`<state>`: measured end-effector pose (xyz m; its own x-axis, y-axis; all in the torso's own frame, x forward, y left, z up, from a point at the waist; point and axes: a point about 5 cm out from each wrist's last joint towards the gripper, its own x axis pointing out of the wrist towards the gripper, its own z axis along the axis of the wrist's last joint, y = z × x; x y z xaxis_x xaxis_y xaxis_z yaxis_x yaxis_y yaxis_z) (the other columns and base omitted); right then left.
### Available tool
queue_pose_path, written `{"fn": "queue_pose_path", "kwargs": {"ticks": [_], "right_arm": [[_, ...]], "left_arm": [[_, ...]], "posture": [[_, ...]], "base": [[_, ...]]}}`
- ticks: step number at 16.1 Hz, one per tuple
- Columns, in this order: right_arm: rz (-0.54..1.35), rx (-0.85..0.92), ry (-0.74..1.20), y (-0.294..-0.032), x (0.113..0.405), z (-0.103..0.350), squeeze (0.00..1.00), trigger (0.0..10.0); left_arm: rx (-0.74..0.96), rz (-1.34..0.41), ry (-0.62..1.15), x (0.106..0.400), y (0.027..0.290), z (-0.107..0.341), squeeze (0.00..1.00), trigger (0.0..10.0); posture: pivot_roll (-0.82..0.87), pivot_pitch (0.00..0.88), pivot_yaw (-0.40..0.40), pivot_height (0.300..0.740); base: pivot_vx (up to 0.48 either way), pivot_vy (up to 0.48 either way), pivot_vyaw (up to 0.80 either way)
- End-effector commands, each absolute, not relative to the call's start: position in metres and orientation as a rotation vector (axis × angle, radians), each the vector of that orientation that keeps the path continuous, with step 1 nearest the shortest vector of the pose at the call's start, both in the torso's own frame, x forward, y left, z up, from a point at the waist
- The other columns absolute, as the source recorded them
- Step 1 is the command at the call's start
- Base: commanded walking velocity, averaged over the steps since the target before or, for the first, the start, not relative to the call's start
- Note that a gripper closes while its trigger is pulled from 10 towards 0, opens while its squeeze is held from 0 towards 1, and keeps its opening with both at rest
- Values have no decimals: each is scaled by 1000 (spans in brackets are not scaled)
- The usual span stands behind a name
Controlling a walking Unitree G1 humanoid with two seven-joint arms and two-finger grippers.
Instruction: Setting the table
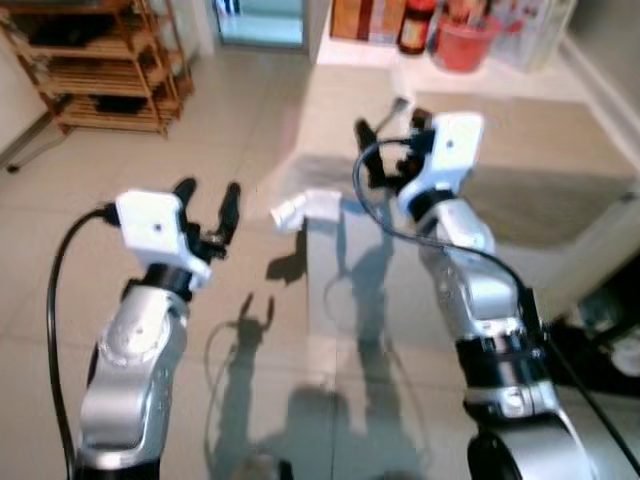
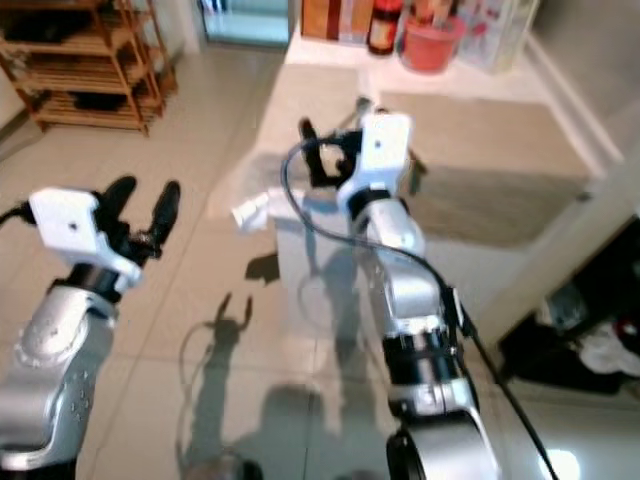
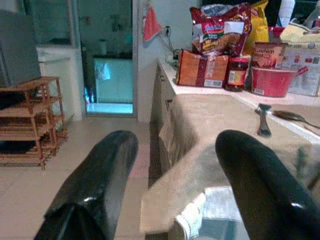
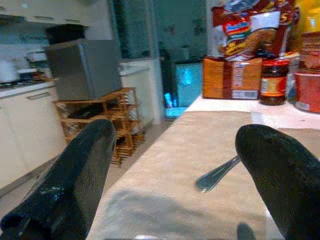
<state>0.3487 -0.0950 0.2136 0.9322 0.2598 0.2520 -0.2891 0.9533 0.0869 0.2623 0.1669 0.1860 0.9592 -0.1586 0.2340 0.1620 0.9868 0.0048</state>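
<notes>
A table covered with a beige cloth (image 1: 520, 130) stands ahead, its near part glossy with a white corner guard (image 1: 298, 209). A metal spoon (image 4: 217, 174) lies on the cloth; a dark-handled utensil (image 3: 263, 121) and a second spoon (image 3: 292, 116) lie there too. My right gripper (image 1: 390, 135) is open, raised over the table's near left part, just short of the spoon. To the left of the table my left gripper (image 1: 208, 198) is open above the floor tiles. Neither gripper holds anything.
At the table's far end stand a red bowl (image 1: 465, 45), a dark jar (image 1: 415, 25) and snack packs (image 3: 225, 30). A wooden shelf rack (image 1: 100, 70) is at the far left, by a grey appliance (image 4: 82, 67). Dark clutter (image 1: 610, 330) lies right of the table.
</notes>
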Motion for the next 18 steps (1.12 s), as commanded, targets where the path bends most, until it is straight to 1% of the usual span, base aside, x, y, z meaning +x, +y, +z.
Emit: {"fn": "queue_pose_path", "kwargs": {"ticks": [1, 3, 4, 5, 6, 8, 11, 12, 13, 14, 15, 17, 18], "right_arm": [[200, 89, -243, -111, 352, 219, 0, 10000], [127, 59, -209, -118, 356, 221, 0, 10000], [67, 2, -173, -123, 360, 224, 0, 10000], [56, -7, -169, -124, 361, 226, 0, 10000], [23, -51, -114, -127, 363, 226, 0, 10000], [-40, -67, -12, -131, 367, 226, 0, 10000], [-66, -42, 73, -140, 369, 231, 0, 10000], [-74, -30, 92, -143, 369, 232, 0, 10000], [-85, -21, 111, -147, 369, 235, 0, 10000], [-103, -15, 138, -152, 369, 238, 0, 10000], [-115, -11, 150, -155, 369, 240, 0, 10000], [-125, 4, 250, -169, 364, 241, 0, 10000], [-121, 8, 265, -170, 364, 240, 0, 10000]], "left_arm": [[-20, -197, -250, 262, 159, 191, 0, 0], [-22, -203, -261, 262, 159, 194, 0, 0], [-24, -209, -273, 262, 158, 198, 0, 0], [-25, -211, -276, 262, 157, 199, 0, 0], [-26, -221, -285, 262, 156, 201, 0, 0], [-27, -248, -298, 262, 152, 205, 0, 0], [-18, -380, -301, 255, 139, 205, 0, 0], [-40, -431, -290, 253, 135, 204, 0, 0], [-25, -492, -275, 249, 130, 203, 0, 0], [-5, -529, -267, 246, 129, 203, 0, 6549], [5, -543, -261, 245, 129, 202, 0, 10000], [53, -581, -236, 243, 130, 200, 0, 10000], [59, -590, -231, 242, 130, 199, 0, 10000]], "posture": [[-50, 91, 5, 740], [-50, 92, 6, 740], [-50, 92, 5, 740], [-50, 91, 4, 740], [-51, 91, 4, 740], [-53, 92, 4, 740], [-59, 92, -1, 740], [-59, 90, -4, 740], [-60, 90, -7, 740], [-59, 90, -8, 740], [-60, 89, -9, 740], [-68, 88, -14, 740], [-68, 88, -14, 740]], "base": [[480, 0, 0], [480, 0, 0], [480, 0, 0], [480, 0, 0], [480, 0, 0], [480, 0, 0], [378, 0, 0], [0, 0, 0], [0, 0, 0], [0, 0, 0], [0, 0, 0], [0, 0, 0], [0, 0, 0]]}}
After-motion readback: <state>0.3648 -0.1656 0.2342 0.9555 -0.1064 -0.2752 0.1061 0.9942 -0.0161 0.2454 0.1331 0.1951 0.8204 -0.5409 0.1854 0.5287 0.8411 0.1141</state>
